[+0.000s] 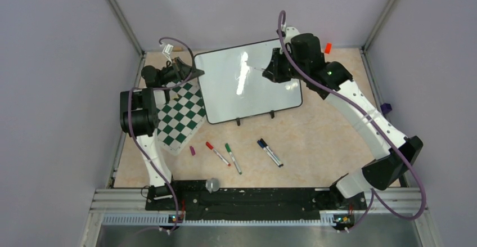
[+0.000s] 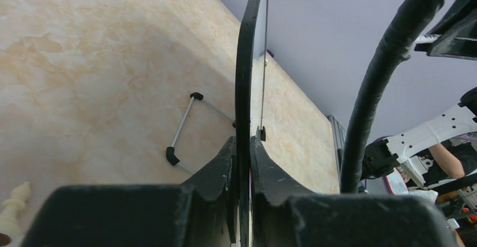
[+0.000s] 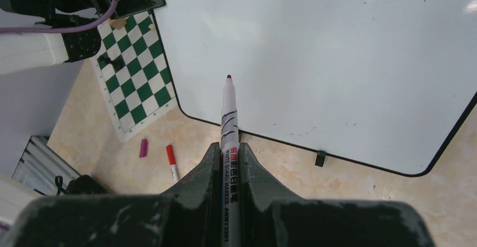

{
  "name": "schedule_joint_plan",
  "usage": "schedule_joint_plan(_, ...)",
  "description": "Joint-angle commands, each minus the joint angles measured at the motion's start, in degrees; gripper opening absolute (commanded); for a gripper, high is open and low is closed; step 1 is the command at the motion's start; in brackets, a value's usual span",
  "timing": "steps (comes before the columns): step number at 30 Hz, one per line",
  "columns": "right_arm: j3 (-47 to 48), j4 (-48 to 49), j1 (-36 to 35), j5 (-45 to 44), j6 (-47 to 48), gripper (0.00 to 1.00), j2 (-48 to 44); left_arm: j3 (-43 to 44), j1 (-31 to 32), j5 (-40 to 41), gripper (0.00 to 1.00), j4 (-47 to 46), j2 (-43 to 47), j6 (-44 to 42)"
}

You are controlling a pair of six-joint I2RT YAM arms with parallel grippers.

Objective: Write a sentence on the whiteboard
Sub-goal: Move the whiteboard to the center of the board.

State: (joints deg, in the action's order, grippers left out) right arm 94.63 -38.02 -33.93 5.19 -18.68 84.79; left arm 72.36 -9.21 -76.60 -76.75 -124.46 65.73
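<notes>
Right pincer [image 3: 229,148] is clamping marker [image 3: 228,112], uncapped tip pointing at whiteboard [image 3: 337,61] near its upper middle. Contact cannot be told.

Left pincer [image 2: 243,146] is closed on board's edge, bracing it. Board is sitting mid-table, no sentence showing on it.

Likely first stroke is coming:
- you are needing light pressure and steady tip angle
- start high up to leave room for lines

Chess mat [image 1: 181,117] is lying just beside board, under left arm. That arm is crowding left margin. Loose markers [image 1: 233,157] and purple cap [image 1: 192,151] are lying on table [image 1: 332,140], clear of path.
</notes>
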Motion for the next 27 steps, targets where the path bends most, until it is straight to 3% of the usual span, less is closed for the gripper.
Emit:
schedule_joint_plan(1,0.9,0.4,0.8,-2.6,-0.4,0.0,-2.6,-7.5,4.2,-7.4,0.0,-5.5,3.9,-2.4)
schedule_joint_plan(13,-1.0,0.4,0.8,-3.1,-0.2,0.0,-5.1,-14.7,6.2,-10.5,0.0,-0.3,10.5,-4.5)
schedule_joint_plan(17,-1.3,0.5,0.8,-2.9,-0.4,0.0,-5.4,-14.1,6.2,-13.1,0.0,7.3,11.1,-8.2)
schedule_joint_plan(27,-1.5,0.6,0.9,-3.3,-0.7,0.0,-5.3,-12.9,6.0,-19.6,0.0,11.9,11.5,-9.2)
